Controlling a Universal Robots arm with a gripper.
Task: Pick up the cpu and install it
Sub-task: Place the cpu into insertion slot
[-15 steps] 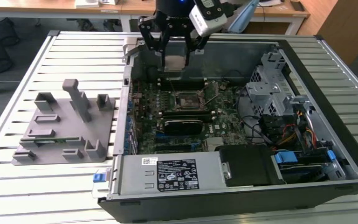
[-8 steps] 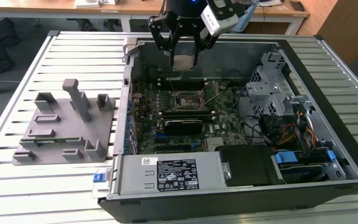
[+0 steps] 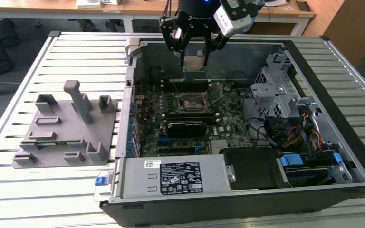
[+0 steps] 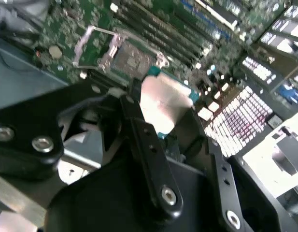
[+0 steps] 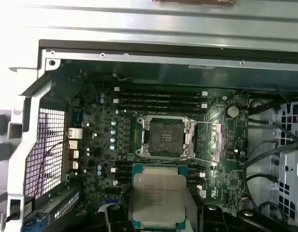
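My gripper [image 3: 194, 58] hangs over the far part of the open computer case [image 3: 334, 142], shut on the cpu [image 3: 194, 62], a small flat silver-topped square. In the first wrist view the cpu [image 5: 158, 195] is held flat between the black fingers [image 5: 111, 217], its metal top facing the camera. The black socket [image 5: 165, 137] on the green motherboard lies below and a little ahead of it, with its metal frame swung open to one side. In the second wrist view the cpu [image 4: 163, 104] sits between two fingers [image 4: 139, 130], next to the socket [image 4: 132, 60].
A grey plastic fixture block [image 3: 68, 128] stands on the slatted table at the exterior view's left. Inside the case are memory slots [image 5: 158, 99], a metal drive cage [image 3: 277, 90], cables [image 3: 296, 137] and a power supply [image 3: 176, 178] at the near wall.
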